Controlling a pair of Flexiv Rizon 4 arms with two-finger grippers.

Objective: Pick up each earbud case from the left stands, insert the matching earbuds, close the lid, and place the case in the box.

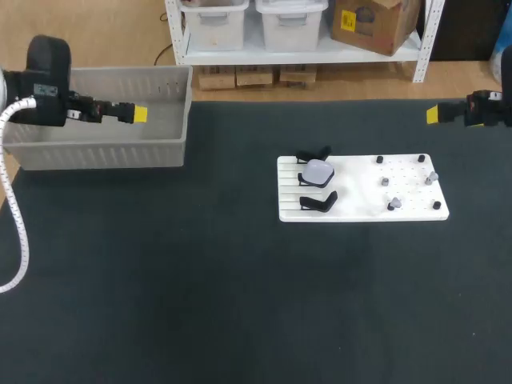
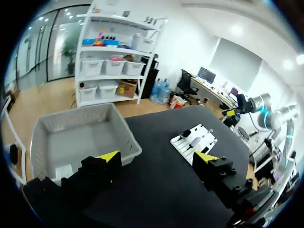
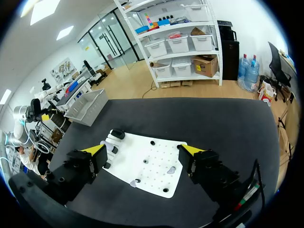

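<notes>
While left fingers (image 2: 110, 156) and right fingers (image 3: 96, 149) gape — earbud case (image 1: 318, 170) atop black stand (image 1: 306, 181), long axis left-right.

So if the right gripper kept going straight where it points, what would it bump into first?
Probably the white board, which lies straight ahead between the right gripper's open fingers in its wrist view, nothing in between. Depth is unclear, so it might hit the table just before it.
</notes>
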